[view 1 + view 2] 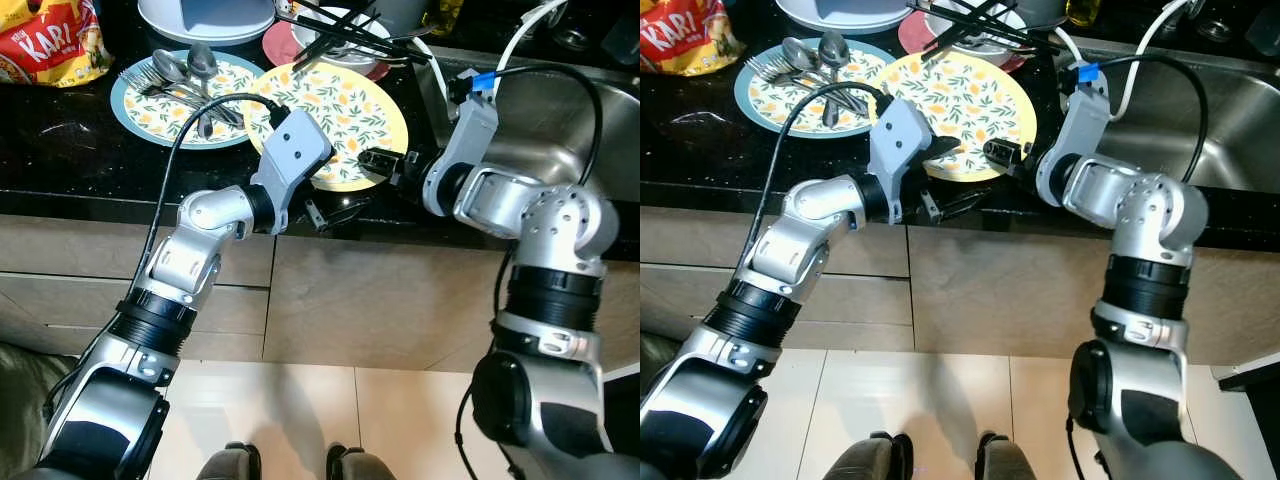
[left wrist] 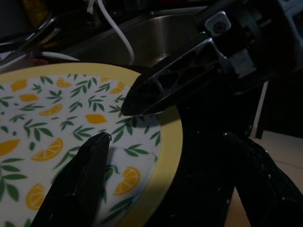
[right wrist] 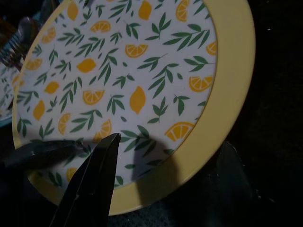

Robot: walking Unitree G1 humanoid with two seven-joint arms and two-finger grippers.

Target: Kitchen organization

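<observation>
A yellow plate [image 1: 340, 105] with a lemon print lies on the black counter [image 1: 70, 160], near its front edge. My left gripper [image 1: 330, 195] is open at the plate's near rim. One finger [image 2: 85, 179] lies over the plate and the other is over the counter beside it. My right gripper [image 1: 370, 162] is open at the plate's near-right rim, with one finger [image 3: 94, 184] over the print. The two grippers' tips almost meet above the rim. Neither holds anything.
A blue-rimmed plate [image 1: 150, 125] with several forks and spoons [image 1: 185, 75] sits left of the yellow plate. Behind are white dishes [image 1: 210, 15], a bowl of black utensils [image 1: 340, 35] and a red snack bag [image 1: 50, 40]. The steel sink [image 1: 560, 120] lies to the right.
</observation>
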